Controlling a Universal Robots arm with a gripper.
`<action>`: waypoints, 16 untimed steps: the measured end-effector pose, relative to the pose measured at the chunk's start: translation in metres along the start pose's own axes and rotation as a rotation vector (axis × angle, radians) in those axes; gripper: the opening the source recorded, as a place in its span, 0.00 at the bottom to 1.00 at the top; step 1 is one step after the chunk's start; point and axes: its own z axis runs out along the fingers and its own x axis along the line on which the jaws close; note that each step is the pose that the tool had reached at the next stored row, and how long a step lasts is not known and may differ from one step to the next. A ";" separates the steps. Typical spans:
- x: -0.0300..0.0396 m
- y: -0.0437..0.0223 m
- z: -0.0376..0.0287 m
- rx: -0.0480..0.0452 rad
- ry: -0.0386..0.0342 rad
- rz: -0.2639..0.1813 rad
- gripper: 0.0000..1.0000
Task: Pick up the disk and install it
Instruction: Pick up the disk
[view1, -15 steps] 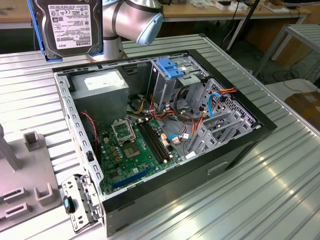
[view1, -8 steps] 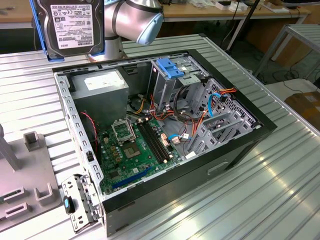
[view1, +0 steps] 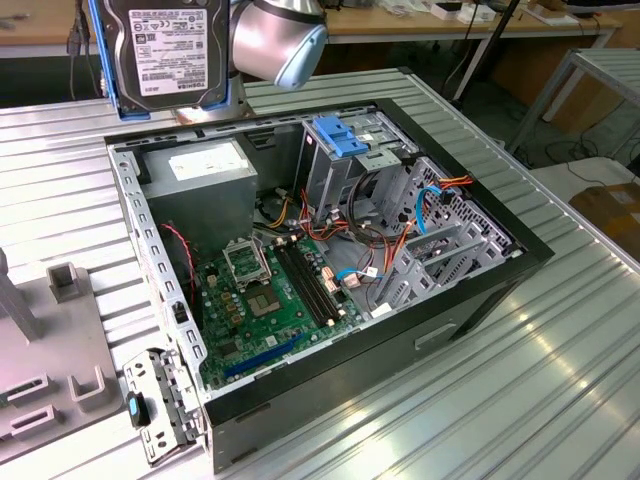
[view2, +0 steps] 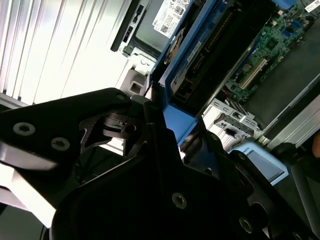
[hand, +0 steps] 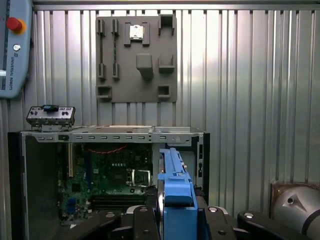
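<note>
- Robot lab here: ribbed metal bench, with an open PC case on it.
- Grey fixture plate, and a pendant with a red stop button.
- Wooden desks behind.

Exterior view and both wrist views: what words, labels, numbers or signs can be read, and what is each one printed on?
disk label: dense print, too small to read.
power supply sticker: too small to read.
pendant edge: one line of maker's lettering, a brand mark, left unquoted.
No other text can be made out.
</note>
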 end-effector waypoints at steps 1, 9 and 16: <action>0.0000 -0.0049 0.0002 0.0001 0.0000 0.000 0.37; -0.0002 -0.0329 0.0014 0.0001 0.0000 0.000 0.37; -0.0004 -0.0690 0.0031 0.0000 0.0000 0.000 0.37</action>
